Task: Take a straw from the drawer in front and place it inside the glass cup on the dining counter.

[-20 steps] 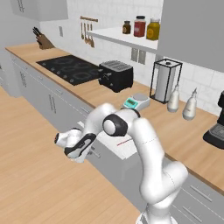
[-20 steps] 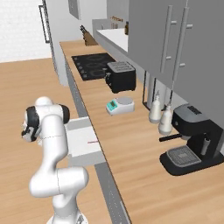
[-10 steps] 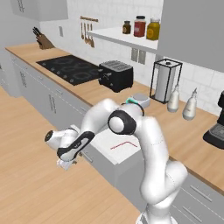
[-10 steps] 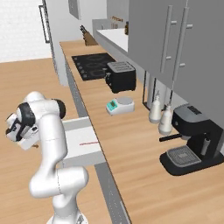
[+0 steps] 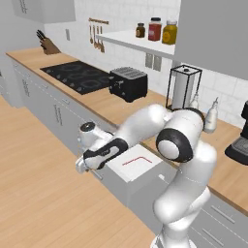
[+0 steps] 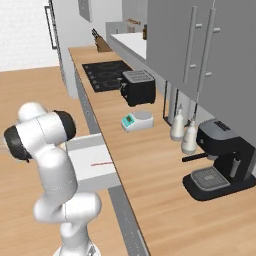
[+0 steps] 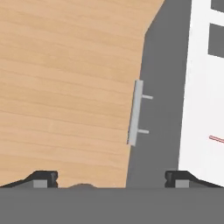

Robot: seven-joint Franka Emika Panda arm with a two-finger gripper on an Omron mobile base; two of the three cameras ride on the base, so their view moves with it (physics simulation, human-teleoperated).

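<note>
Thin red bent-ended straw lies in the pulled-out white drawer; hand spread apart.

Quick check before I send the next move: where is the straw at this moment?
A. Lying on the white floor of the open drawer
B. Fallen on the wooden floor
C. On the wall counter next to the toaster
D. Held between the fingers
A. The red straw lies flat on the white inside of the pulled-out drawer, while the gripper sits out by the drawer's front with its fingers spread and nothing between them.
</note>
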